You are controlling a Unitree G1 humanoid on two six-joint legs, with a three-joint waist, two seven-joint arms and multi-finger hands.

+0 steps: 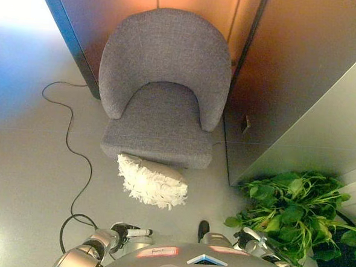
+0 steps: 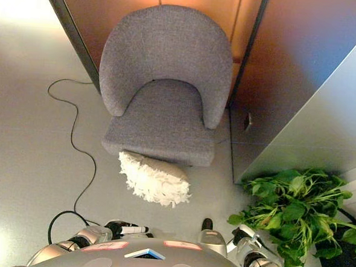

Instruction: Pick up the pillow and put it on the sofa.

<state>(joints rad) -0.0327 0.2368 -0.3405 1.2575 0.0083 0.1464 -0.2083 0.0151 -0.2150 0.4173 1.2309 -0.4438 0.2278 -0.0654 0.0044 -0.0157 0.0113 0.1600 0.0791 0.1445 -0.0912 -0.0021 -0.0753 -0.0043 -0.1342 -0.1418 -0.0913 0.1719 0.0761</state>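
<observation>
The grey armchair [image 1: 163, 84] is standing with its curved back against the brown wall panels [image 1: 192, 1], its seat lying bare and open toward the robot; on the right of the armchair a grey cabinet side [image 1: 324, 118] is closing in just beside it, and a leafy green plant [image 1: 291, 213] is spreading out below that cabinet, well to the right of the armchair's front edge; on the left of the armchair the pale floor [image 1: 24, 172] is stretching wide, with open room there; the white fluffy pillow [image 1: 152, 181] is lying on the floor, touching or just under the armchair's front edge, slightly left of its middle; the left hand [image 1: 125, 232] is showing low down, below the armchair and left of the pillow's line, its fingers looking loosely extended and holding nothing; the right hand [image 2: 244, 237] is showing low down toward the plant, and whether its fingers are open cannot be told; the pillow is lying well apart from both hands, between them and the armchair.
</observation>
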